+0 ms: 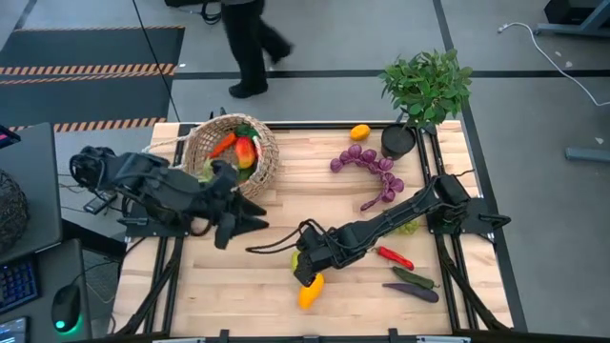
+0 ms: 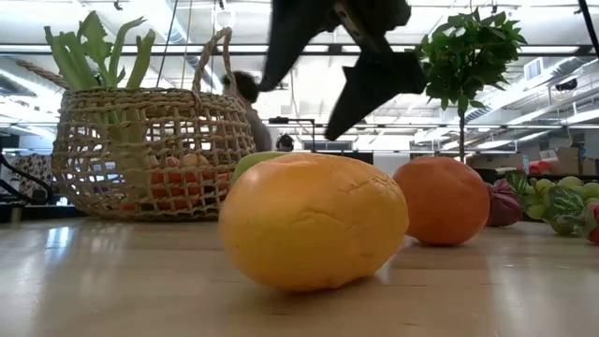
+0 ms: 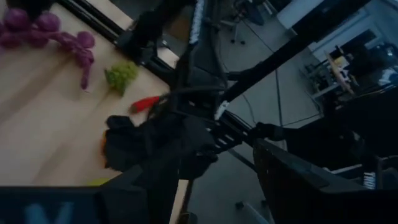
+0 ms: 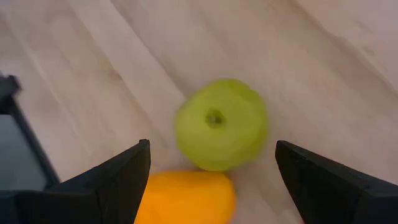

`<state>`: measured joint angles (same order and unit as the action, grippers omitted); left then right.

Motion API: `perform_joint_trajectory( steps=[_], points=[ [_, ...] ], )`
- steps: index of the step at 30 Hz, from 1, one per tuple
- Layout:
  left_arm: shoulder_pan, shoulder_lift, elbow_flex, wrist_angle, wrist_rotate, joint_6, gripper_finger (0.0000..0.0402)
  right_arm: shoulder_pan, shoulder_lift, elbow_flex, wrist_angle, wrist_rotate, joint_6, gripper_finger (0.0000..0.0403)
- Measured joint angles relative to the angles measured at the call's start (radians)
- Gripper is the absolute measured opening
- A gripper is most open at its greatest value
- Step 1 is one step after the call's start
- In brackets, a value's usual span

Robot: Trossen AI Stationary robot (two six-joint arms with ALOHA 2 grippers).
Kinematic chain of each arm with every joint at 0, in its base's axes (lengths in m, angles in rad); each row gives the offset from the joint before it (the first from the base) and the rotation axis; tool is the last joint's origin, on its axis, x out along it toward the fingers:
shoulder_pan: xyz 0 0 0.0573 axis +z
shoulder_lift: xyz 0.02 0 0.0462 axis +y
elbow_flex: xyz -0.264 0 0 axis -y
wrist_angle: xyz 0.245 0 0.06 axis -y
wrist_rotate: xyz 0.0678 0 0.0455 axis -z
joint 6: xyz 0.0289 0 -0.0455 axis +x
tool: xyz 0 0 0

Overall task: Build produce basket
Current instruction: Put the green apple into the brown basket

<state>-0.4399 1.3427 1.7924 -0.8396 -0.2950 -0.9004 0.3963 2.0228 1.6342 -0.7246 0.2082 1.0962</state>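
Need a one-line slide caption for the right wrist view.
Right gripper open over a green apple that touches an orange-yellow fruit on the wooden table.

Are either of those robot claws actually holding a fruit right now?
No. The right gripper hovers with fingers spread over a green apple, not touching it. The left gripper, beside the basket, holds nothing visible.

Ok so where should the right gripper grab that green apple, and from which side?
Take the green apple across its round middle, from straight above. Its stem dimple faces up, and the open right gripper already hovers above it. One caution: the yellow mango touches one side, so keep the fingers off that side.
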Motion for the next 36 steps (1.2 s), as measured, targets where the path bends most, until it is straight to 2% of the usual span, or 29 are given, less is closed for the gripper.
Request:
perform_joint_trajectory(
  steps=[5, 10, 17, 23, 30, 36],
  points=[
    [-0.023, 0.001, 0.000, 0.036, 0.003, 0.002, 0.0199, -0.002, 0.000, -0.044, 0.112, 0.012, 0.037, 0.0348],
    [-0.023, -0.015, 0.001, 0.035, 0.003, 0.053, 0.0199, -0.013, 0.000, -0.092, 0.132, 0.041, 0.056, 0.0348],
    [-0.023, -0.053, 0.009, 0.045, 0.003, 0.153, 0.0198, -0.026, 0.000, -0.172, 0.248, -0.015, 0.056, 0.0348],
    [-0.023, -0.063, 0.009, 0.041, 0.003, 0.233, 0.0198, -0.024, 0.000, -0.210, 0.287, -0.017, 0.055, 0.0348],
    [-0.021, -0.037, 0.010, -0.071, 0.001, 0.283, 0.0193, -0.023, -0.005, -0.240, 0.298, -0.021, 0.115, 0.0348],
    [-0.021, 0.013, 0.009, -0.174, 0.001, 0.226, 0.0190, -0.023, -0.006, -0.251, 0.302, -0.020, 0.116, 0.0348]
  ],
)
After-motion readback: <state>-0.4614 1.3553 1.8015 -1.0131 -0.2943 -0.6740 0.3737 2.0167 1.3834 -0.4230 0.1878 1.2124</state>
